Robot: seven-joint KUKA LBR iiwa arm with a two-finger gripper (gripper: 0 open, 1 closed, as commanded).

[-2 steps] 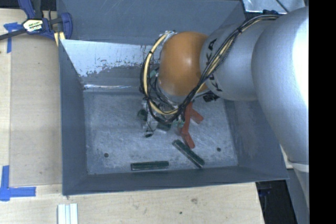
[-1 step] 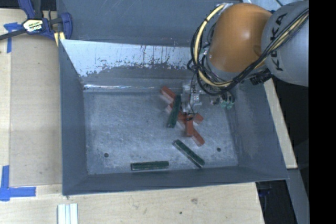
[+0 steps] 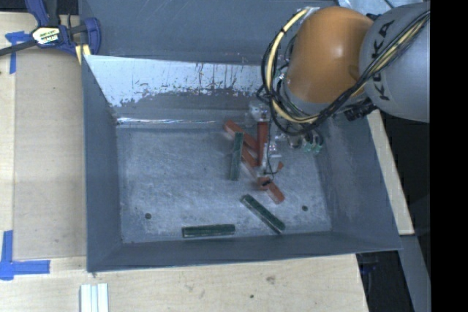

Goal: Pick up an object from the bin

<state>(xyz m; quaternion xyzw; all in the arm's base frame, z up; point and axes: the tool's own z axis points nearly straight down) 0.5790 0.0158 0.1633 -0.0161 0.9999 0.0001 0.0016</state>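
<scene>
The gripper [image 3: 269, 169] hangs low over the bin [image 3: 101, 157] floor, right of centre; whether it is wide or narrow cannot be told. Beside it a red-brown stick [image 3: 261, 141] points from far wall to near wall, its lower end hidden.
</scene>
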